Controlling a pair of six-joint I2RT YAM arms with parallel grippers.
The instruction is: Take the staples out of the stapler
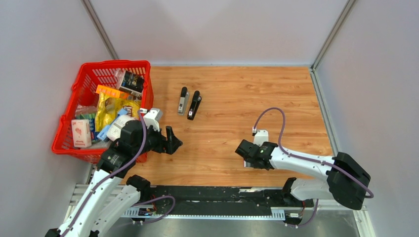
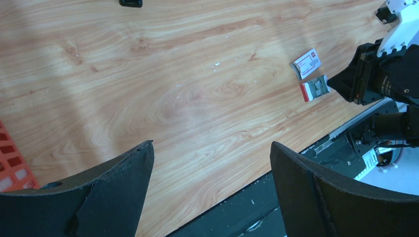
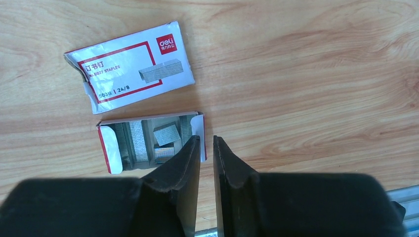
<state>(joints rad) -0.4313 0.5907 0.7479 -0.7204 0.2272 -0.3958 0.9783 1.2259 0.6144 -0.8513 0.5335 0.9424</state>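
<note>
Two black staplers (image 1: 183, 100) (image 1: 194, 104) lie side by side, closed, at the far middle of the table. Silvery-grey staple strips (image 3: 165, 134) lie in an open white-and-red box tray (image 3: 111, 148), just left of my right gripper's (image 3: 206, 138) tips. The tray's printed sleeve (image 3: 131, 64) lies beyond it. My right gripper (image 1: 245, 150) is low over the table, its jaws nearly together with nothing between them. My left gripper (image 1: 173, 140) is wide open and empty, hovering near the basket, well short of the staplers; the left wrist view (image 2: 211, 144) shows only bare wood and part of the black rail between its fingers.
A red basket (image 1: 114, 63) full of packets stands at the left, beside the left arm. The tray (image 2: 314, 88) and sleeve (image 2: 306, 63) also show in the left wrist view. Grey walls enclose the table on three sides. The black rail runs along the near edge.
</note>
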